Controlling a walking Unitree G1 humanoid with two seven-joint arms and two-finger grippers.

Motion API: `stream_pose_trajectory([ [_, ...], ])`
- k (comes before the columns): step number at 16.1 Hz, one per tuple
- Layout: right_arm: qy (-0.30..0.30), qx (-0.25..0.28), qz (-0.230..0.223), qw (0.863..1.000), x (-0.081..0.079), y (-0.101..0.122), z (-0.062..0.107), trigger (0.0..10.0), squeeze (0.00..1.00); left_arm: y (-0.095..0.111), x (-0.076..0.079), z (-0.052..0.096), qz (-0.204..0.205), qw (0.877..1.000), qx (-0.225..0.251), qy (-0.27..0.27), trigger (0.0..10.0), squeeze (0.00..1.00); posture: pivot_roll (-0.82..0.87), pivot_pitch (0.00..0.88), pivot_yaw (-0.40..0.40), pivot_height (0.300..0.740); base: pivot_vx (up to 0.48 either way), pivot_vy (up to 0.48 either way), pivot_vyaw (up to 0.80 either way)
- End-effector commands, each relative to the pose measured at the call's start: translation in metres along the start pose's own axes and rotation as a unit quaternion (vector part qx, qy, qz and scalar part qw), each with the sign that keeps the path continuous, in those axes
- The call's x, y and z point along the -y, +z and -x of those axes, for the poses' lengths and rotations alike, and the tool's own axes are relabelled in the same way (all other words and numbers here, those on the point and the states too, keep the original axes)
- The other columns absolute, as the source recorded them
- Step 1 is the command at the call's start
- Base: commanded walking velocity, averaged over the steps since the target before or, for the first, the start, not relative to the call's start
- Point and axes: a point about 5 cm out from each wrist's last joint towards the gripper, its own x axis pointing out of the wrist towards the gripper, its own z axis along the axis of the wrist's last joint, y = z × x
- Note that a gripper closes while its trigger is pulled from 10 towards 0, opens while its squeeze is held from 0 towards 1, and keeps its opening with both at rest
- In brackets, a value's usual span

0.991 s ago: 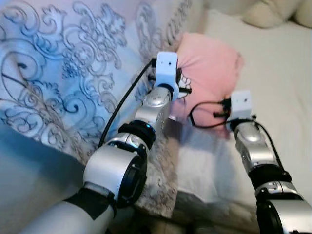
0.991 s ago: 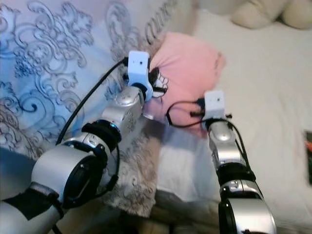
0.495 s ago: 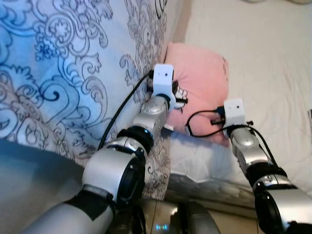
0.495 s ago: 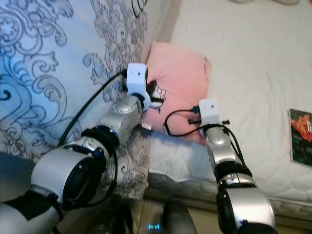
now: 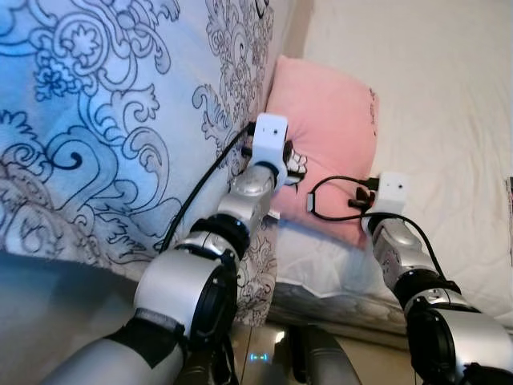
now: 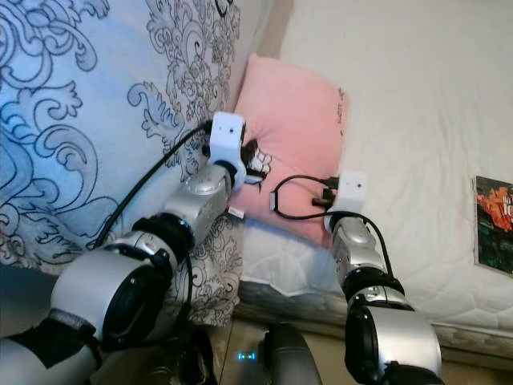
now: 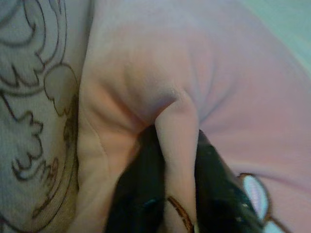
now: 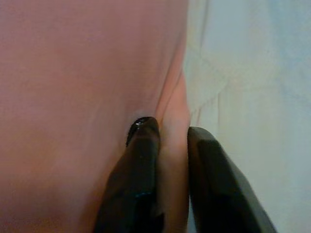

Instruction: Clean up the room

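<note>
both grippers, left gripper [image 7: 177, 194] and right gripper [image 8: 165, 194], stay pinched on the pink pillow [image 5: 325, 136], now drawn nearer the mattress [image 5: 449, 144] edge beside the patterned blanket [image 5: 112, 120], so relocation looks underway

white mattress [image 5: 449, 120], patterned blue bedspread [image 5: 104, 120].

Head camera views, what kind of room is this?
Most likely a bedroom: a quilted white mattress, a pink pillow pinched by the left claw and the right claw, and a blue patterned blanket.
</note>
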Motion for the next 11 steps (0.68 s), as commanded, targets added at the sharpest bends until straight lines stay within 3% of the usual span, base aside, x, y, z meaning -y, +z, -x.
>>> stream_pose_trajectory([
  [1, 0.002, -0.079, -0.012, 0.997, -0.003, -0.040, 0.010, 10.0, 1.00, -0.027, 0.012, 0.006, 0.005, 0.999, -0.037, -0.003, 10.0, 1.00, -0.17, 0.290, 0.032, 0.740, 0.000, 0.000, 0.00],
  [5, 0.015, -0.091, 0.037, 0.995, -0.010, -0.053, 0.015, 10.0, 1.00, -0.025, -0.008, 0.007, -0.015, 0.999, -0.024, 0.014, 10.0, 1.00, -0.13, 0.201, 0.046, 0.740, 0.000, 0.000, 0.00],
  [7, 0.002, -0.061, 0.075, 0.995, -0.006, -0.043, 0.012, 10.0, 1.00, -0.016, -0.037, 0.009, -0.010, 0.999, 0.004, 0.051, 10.0, 1.00, -0.08, 0.097, 0.041, 0.740, 0.000, 0.000, 0.00],
  [9, -0.002, -0.026, 0.099, 0.995, -0.007, -0.032, 0.010, 10.0, 1.00, -0.010, -0.044, 0.010, -0.061, 0.997, 0.025, 0.046, 10.0, 1.00, -0.04, 0.013, 0.037, 0.740, 0.000, 0.000, 0.00],
  [11, -0.015, 0.010, 0.118, 0.993, -0.005, -0.022, 0.009, 10.0, 1.00, -0.006, -0.047, 0.013, -0.106, 0.993, 0.052, 0.014, 10.0, 1.00, 0.01, 0.000, 0.030, 0.740, 0.000, 0.000, 0.00],
])
